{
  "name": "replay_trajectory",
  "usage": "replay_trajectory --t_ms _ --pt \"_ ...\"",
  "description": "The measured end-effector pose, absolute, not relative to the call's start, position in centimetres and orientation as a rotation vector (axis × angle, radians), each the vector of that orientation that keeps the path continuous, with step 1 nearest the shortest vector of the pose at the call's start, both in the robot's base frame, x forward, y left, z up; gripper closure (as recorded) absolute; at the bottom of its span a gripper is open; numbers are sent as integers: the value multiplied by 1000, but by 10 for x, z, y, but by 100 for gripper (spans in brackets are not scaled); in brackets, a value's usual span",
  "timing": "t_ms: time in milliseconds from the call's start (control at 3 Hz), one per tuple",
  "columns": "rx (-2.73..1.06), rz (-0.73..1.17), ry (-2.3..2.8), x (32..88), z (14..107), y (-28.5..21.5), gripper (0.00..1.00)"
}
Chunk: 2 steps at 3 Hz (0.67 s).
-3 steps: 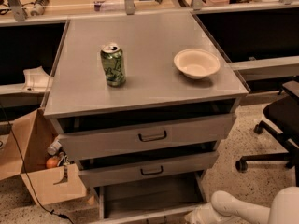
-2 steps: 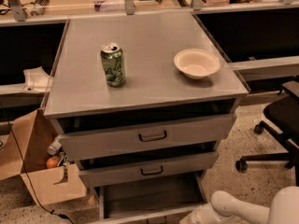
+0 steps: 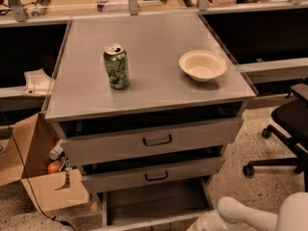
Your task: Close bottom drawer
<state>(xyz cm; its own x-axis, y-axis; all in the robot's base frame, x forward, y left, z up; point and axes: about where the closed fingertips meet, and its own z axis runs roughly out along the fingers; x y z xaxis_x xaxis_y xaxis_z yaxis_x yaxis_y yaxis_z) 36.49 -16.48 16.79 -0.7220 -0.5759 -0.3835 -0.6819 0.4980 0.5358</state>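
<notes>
Grey metal bottom drawer (image 3: 154,205) stands pulled out at 6 o'clock, its shallow tray showing below the middle drawer (image 3: 151,174).
Your white arm (image 3: 240,213) shows at 5 o'clock. The gripper (image 3: 199,225) sits at the lower edge, near the tray's right front corner, and you cannot tell whether it is spread or pressed together. A push at that corner could likely skew the tray and jam it. Contact too high could shove the middle drawer, itself ajar, instead.
</notes>
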Motion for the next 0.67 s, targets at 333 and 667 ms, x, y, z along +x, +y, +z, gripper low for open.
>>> replay_trajectory --t_ms 333,667 --pt "-1042 988 2569 372 167 -164 100" --pt "-1025 947 2543 385 168 -159 100"
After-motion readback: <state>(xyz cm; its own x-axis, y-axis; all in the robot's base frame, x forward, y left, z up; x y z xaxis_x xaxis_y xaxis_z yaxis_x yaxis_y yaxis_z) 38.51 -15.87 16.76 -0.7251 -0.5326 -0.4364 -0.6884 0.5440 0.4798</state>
